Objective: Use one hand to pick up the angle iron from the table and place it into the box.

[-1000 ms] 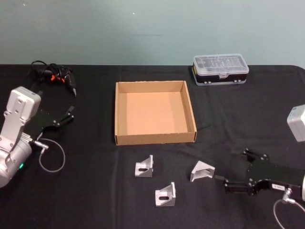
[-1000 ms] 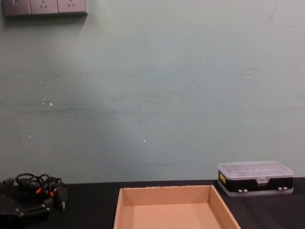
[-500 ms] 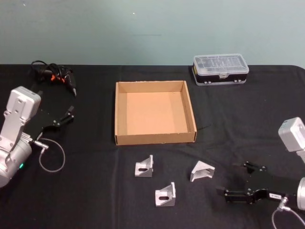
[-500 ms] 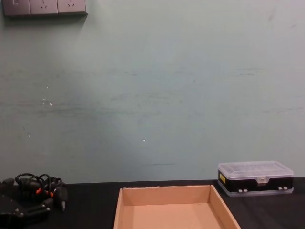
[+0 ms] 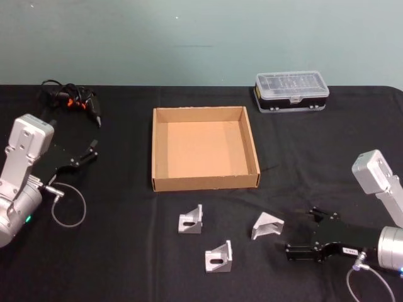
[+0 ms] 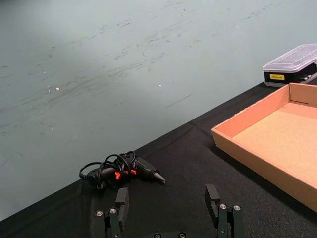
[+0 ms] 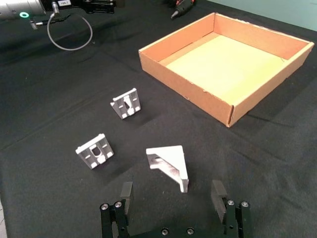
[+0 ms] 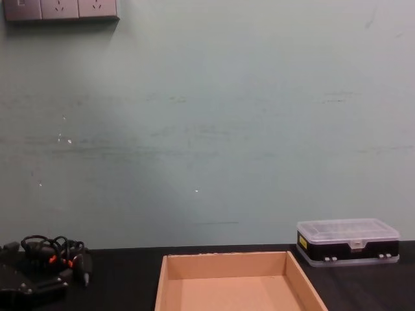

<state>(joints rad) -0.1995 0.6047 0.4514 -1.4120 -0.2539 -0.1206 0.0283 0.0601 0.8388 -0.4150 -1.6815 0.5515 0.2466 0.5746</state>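
The right gripper [image 5: 297, 234] sits low over the table [image 5: 126, 264] near its front right corner, its jaws spread wide and holding nothing. Just ahead of them lies the rightmost angle iron [image 5: 267, 225], touching neither jaw. A second angle iron [image 5: 191, 220] and a third angle iron [image 5: 218, 257] lie to its left. All three rest on the table between its near edge and the box [image 5: 204, 184]. The left gripper [image 5: 92, 151] is parked by the left edge, jaws open.
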